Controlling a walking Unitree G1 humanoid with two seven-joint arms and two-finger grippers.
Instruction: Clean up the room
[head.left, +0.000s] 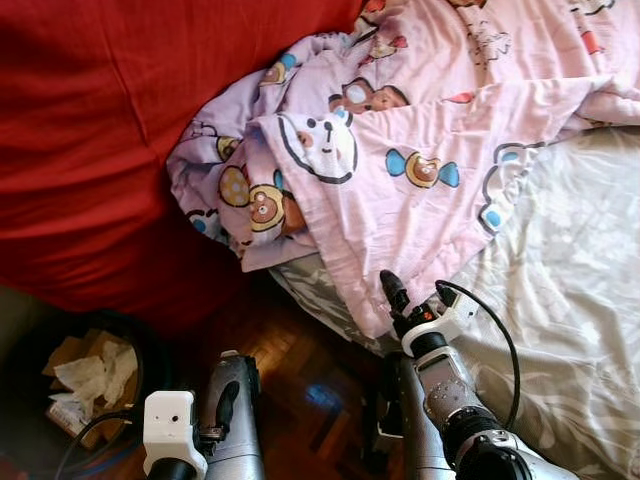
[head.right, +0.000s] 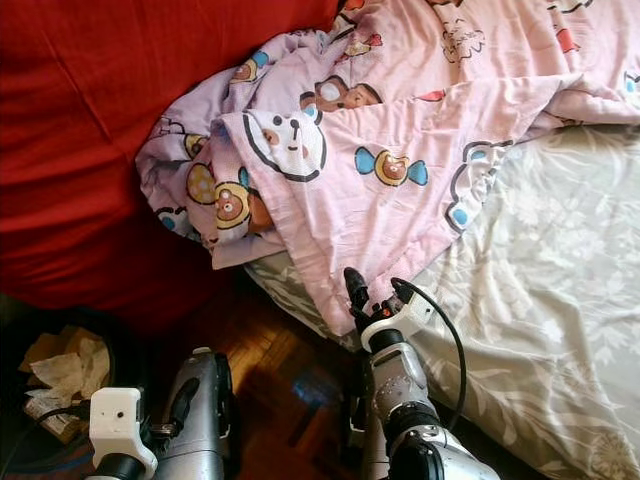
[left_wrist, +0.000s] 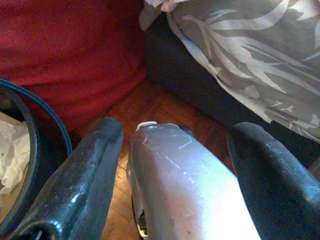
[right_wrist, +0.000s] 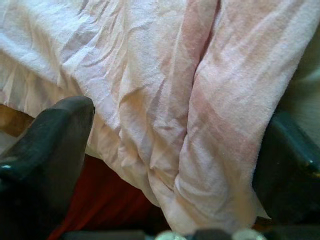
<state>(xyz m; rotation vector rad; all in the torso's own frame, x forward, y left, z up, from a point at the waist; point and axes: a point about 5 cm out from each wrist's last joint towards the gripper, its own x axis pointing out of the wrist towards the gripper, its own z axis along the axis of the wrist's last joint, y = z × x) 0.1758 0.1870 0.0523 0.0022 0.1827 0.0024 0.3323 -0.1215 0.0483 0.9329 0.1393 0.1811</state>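
Landmark: the bed (head.left: 580, 330), grey leaf-print sheet, on the robot's right side of the scene.

Nearest: left gripper (left_wrist: 170, 165) hangs low over the wooden floor (head.left: 300, 375) off the bed's near corner, fingers (left_wrist: 85, 175) spread wide, nothing between them except the robot's own silver leg behind. Beside it, further from the bed, a dark round bin (head.left: 140, 350) with crumpled paper (head.left: 95, 375) inside.

Right gripper (right_wrist: 170, 150) sits at the bed's near edge, right at the hanging corner of the pink blanket (head.left: 400, 170). In the right wrist view the fingers (right_wrist: 50, 150) stand wide apart with the blanket's folded hem lying between them; not clamped, cloth loose, whether the pads touch it I can't tell. In the left eye view one black finger (head.left: 393, 290) points up onto the blanket's lowest corner.

Further up the bed: pink blanket with bear and candy print, bunched, draped over the bed's edge and spread across its far part. Beyond the bed's corner, a big red fabric mass (head.left: 90, 130) pressed against the blanket's bunched end.
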